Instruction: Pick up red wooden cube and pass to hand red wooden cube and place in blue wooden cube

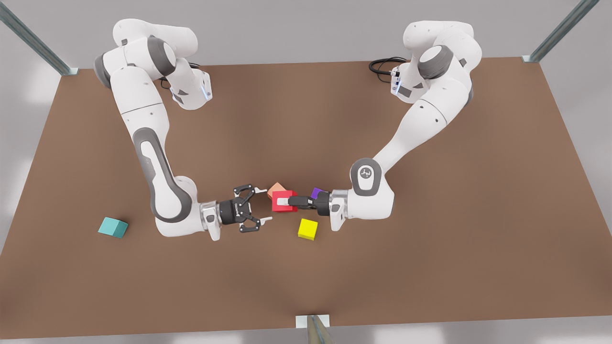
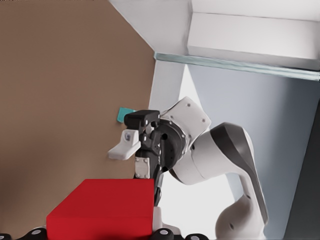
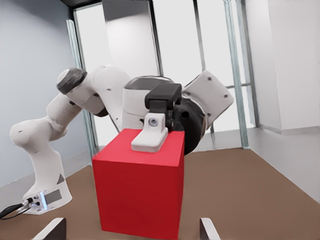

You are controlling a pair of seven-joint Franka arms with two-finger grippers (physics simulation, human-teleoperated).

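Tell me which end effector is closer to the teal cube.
Right. The right end effector, open, sits between the teal cube and the red cube; the left end effector, farther off, grips it.

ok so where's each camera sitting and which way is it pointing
Front view: high off the arms, looking down on the table and both arms.
Left wrist view: on the left gripper, which grips the red wooden cube; faces the open right gripper, with the blue wooden cube beyond.
Right wrist view: on the right gripper, own fingertips at the edge; faces the left arm.
Shared: all three show the red wooden cube.
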